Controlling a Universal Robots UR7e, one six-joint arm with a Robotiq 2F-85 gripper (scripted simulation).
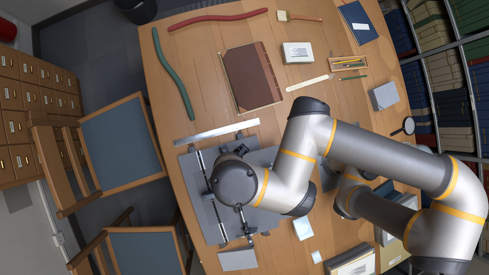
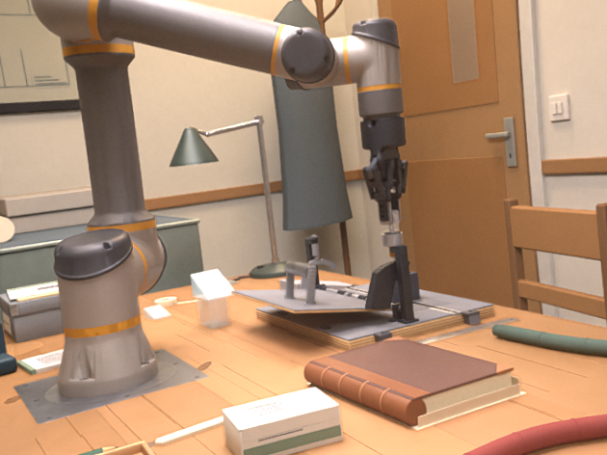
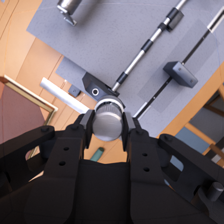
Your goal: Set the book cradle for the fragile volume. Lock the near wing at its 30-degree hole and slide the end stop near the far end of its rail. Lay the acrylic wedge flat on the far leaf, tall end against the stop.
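The dark end stop (image 3: 180, 74) sits on its black rail (image 1: 209, 186) on the grey cradle board (image 2: 372, 314), apart from the bracket post (image 2: 402, 279) at the board's near edge. I hold the silver knob of the locking pin (image 3: 107, 121) in my closed gripper (image 2: 389, 208), straight above that post. The pin's shaft hangs down toward the bracket, whose hole (image 3: 95, 91) shows just beyond the knob. A wing (image 2: 303, 300) of the cradle is raised a little off the base, with a prop rod (image 3: 145, 50) across it. The clear acrylic wedge (image 2: 211, 296) stands upright on the table, off the cradle.
Behind the cradle stand a desk lamp (image 2: 230, 186) and a door. A steel ruler (image 1: 216, 132) lies along the board's edge, and a brown book (image 2: 411, 377) lies flat on the table beyond it. Two chairs (image 1: 119, 143) flank the table's side. Green (image 1: 172, 73) and red foam snakes lie farther off.
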